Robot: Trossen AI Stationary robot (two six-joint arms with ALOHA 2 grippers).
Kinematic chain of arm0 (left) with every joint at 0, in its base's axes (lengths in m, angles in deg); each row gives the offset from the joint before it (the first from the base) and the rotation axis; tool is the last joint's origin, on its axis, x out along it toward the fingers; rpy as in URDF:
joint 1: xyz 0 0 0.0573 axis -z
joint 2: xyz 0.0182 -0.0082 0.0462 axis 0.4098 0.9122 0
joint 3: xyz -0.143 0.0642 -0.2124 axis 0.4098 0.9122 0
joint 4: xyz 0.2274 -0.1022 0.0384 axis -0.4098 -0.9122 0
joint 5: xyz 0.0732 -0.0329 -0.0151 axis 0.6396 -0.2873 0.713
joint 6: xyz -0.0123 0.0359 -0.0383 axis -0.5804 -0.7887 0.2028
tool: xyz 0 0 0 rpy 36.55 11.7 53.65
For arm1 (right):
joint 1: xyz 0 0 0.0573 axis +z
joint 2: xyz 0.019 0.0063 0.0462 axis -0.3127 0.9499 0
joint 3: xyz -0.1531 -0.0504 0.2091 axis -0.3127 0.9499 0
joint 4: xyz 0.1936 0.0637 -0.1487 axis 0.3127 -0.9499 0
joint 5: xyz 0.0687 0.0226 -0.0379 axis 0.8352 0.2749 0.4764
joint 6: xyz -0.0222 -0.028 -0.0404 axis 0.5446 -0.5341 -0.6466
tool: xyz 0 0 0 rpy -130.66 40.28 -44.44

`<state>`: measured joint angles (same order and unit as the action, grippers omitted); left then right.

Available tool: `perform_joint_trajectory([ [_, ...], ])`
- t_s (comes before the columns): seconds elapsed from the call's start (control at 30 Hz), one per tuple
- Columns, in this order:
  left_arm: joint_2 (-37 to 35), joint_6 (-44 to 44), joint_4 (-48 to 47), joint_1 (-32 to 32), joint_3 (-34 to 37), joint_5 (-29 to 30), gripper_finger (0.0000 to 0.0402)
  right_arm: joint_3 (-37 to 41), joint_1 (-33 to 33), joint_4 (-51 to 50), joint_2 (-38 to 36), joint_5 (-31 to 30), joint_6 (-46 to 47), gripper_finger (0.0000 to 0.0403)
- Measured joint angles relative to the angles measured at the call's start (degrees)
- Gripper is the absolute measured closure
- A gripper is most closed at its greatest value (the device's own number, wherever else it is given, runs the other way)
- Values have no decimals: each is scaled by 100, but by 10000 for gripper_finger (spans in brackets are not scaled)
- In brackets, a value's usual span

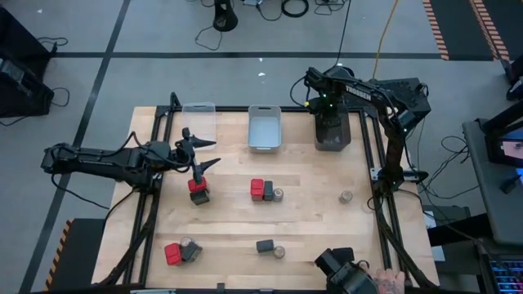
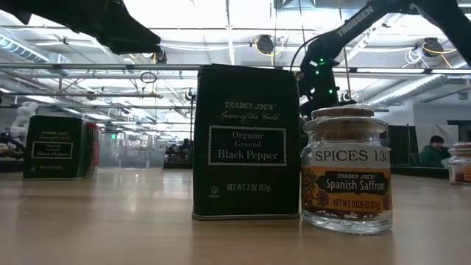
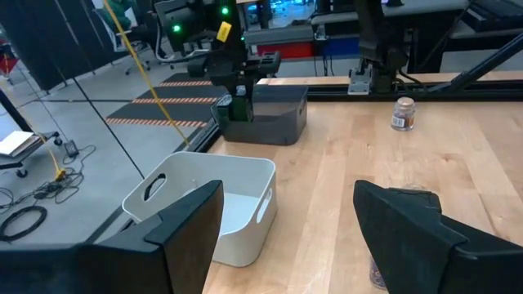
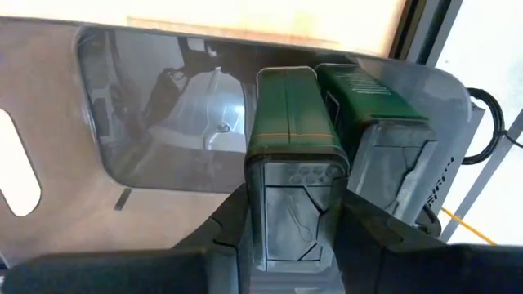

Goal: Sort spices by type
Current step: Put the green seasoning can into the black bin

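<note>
Three bins: clear bin (image 1: 198,114), white bin (image 1: 264,128) and dark bin (image 1: 331,131) in a row along the far edge of the surface (image 1: 310,212).
Right pincer (image 4: 290,220): down inside the dark bin, clenched on a dark green tin (image 4: 288,122); a second green tin (image 4: 364,98) stands just beside it in the same bin.
Left pincer (image 1: 198,151): released, fingers spread, above the surface in front of the clear bin, near a red box with a dark tin (image 1: 198,190).
Centre group: red box (image 1: 257,189), dark tin (image 1: 268,190) and round jar (image 1: 279,194) side by side.
Near-left group: red box (image 1: 172,254) with a grey tin (image 1: 190,251) beside it.
Near-centre: black pepper tin (image 2: 246,143) next to a saffron jar (image 2: 346,169).
Lone jar (image 1: 346,197): on the right side, well apart from the rest.
Near edge: a person's hand (image 1: 391,282).
</note>
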<state>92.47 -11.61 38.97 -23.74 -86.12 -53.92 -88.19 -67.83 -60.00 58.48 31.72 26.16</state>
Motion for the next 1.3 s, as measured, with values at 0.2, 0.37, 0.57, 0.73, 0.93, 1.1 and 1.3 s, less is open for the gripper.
perform_joint_trajectory([
  [0.2,0,-1,0,0,0,0,120,0,0,9,-2,20,171,271],
  [0.37,0,-2,0,0,0,0,120,-4,0,13,-2,-36,298,235],
  [0.57,2,0,0,0,0,0,120,-7,28,7,-2,-572,297,215],
  [0.73,1,0,0,0,0,0,120,-7,73,-145,-94,-691,295,221],
  [0.93,2,0,0,0,0,-4,120,-7,189,-270,-560,-451,332,242],
  [1.1,2,0,0,2,0,-57,120,-9,406,-329,-1009,743,859,255],
  [1.3,2,4,0,2,0,-73,120,-9,1044,-80,-1426,1663,1464,258],
])
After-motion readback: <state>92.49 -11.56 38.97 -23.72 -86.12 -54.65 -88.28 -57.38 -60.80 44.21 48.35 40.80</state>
